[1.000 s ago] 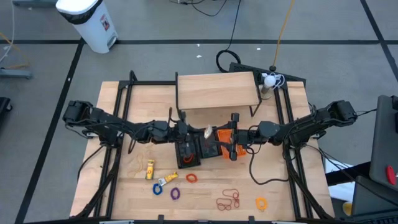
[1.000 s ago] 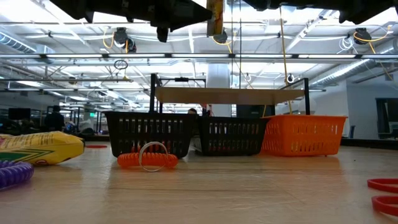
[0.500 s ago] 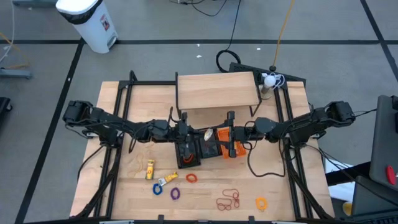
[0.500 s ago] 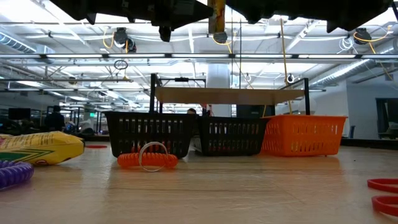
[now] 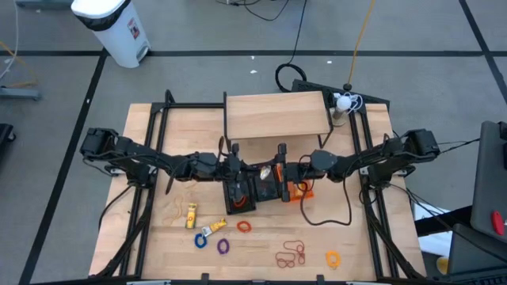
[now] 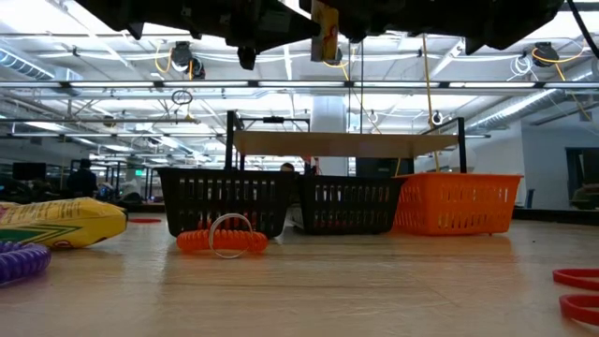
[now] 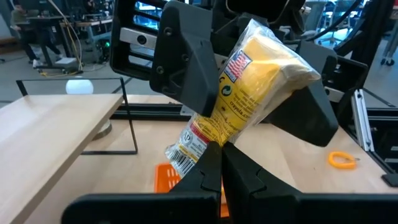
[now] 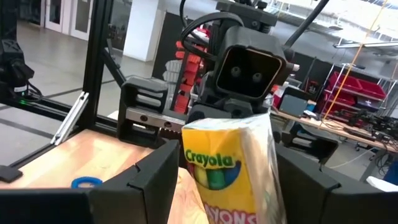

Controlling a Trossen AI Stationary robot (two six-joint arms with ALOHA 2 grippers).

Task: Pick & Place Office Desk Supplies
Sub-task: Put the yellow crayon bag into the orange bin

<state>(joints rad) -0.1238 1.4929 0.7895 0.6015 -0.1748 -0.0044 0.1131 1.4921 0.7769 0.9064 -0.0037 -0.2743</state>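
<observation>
A yellow Crayola packet (image 7: 249,74) hangs in the air over the row of baskets, tilted; my left gripper (image 7: 221,149) is shut on it. My right gripper (image 5: 279,170) faces it from the table's right, open, one finger on each side of the packet's upper end (image 8: 227,168). Whether those fingers touch it, I cannot tell. On the near half of the table lie loose supplies: two more yellow packets (image 5: 192,215), blue (image 5: 201,241), purple (image 5: 223,246) and orange (image 5: 244,226) rings, and red loops (image 5: 291,255). My left gripper pinches the packet's barcode end (image 7: 189,146) between its two fingers, which reach out about level from the table's left. The packet slants up and away from the fingertips, lifted clear of the baskets and the table.
Two black baskets (image 6: 225,201) (image 6: 348,204) and an orange basket (image 6: 454,204) stand in a row at mid-table below the grippers. A raised wooden shelf (image 5: 277,115) stands behind them. An orange coil ring (image 6: 222,241) lies in front of the left black basket.
My right gripper has moved toward the table's left, up to the held packet, rolling a little, and its open fingers now stand around the packet's free end. My left gripper and the packet have stayed in place.
</observation>
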